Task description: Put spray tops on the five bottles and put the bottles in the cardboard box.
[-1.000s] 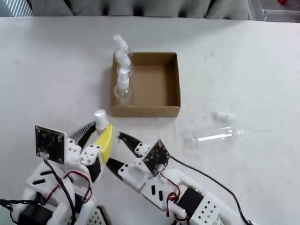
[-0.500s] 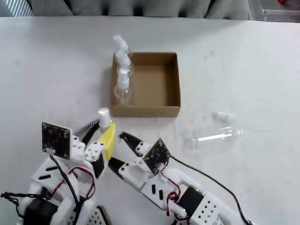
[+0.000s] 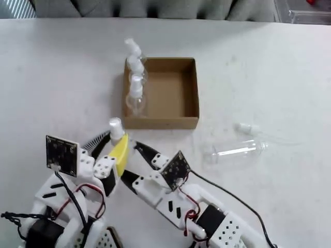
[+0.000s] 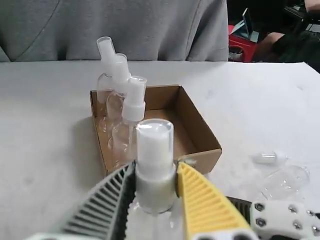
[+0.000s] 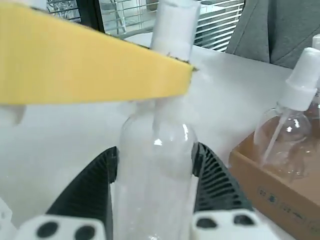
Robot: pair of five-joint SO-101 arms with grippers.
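The left tool is clamped on a white spray top, one ribbed grey finger and one yellow finger pressed against the top's collar. The top stands upright, a plain white cylinder with a flat end. Below it, the right tool is closed on the clear bottle under that top, its two black ribbed fingers touching the rounded, see-through body on either side. The bottle is upright just off the near left corner of the cardboard box, above the table.

The box is shallow, square and open, brown inside and out. Along its left wall stand three capped bottles in a row from near to far, each transparent with a white spray top; the far one leans outward over the far left corner.

To the right of the box, well apart from it, a loose bottle lies on its side on the table, uncapped and clear. A loose spray top lies just beyond it on the far side, small and white
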